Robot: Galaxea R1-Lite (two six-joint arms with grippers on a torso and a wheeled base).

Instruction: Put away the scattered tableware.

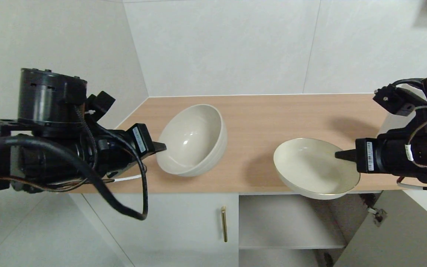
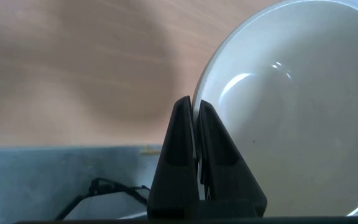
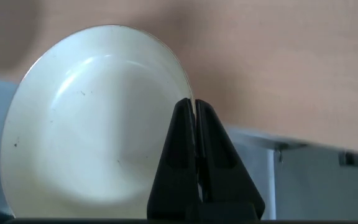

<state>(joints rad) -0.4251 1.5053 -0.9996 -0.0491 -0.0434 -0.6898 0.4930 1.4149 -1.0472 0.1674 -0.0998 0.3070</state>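
A deep cream bowl [image 1: 195, 139] hangs tilted above the wooden counter [image 1: 258, 118], its opening turned toward me. My left gripper [image 1: 160, 147] is shut on its rim at the left side; in the left wrist view the fingers [image 2: 194, 115] pinch the bowl [image 2: 291, 112] edge. A shallower cream dish with a thin gold rim [image 1: 311, 167] is held tilted over the counter's front edge. My right gripper [image 1: 341, 155] is shut on its right rim, and the right wrist view shows the fingers [image 3: 194, 115] clamped on the dish [image 3: 98, 118].
Below the counter, a cabinet [image 1: 284, 226] stands open with a bare shelf, its door [image 1: 387, 230] swung out to the right. A closed door with a gold handle [image 1: 224, 224] lies left of it. White tiled walls bound the counter at the back and left.
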